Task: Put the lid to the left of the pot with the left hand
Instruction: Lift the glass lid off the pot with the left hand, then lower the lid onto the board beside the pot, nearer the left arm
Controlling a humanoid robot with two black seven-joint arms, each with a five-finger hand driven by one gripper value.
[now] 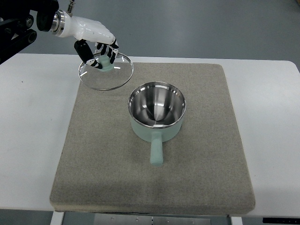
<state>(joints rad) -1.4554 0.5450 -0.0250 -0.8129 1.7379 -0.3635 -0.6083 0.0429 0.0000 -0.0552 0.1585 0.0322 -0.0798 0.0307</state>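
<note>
Left hand [96, 40] gripping one lid [105, 70], one pot [156, 112], one mat [93, 164]

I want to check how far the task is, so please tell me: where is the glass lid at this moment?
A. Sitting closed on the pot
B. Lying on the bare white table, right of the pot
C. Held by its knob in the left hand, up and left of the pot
C: the left hand grips the knob of the glass lid, while the pot stands uncovered.

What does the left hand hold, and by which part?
The left hand holds the round clear glass lid by its pale green knob, fingers curled around it.
</note>
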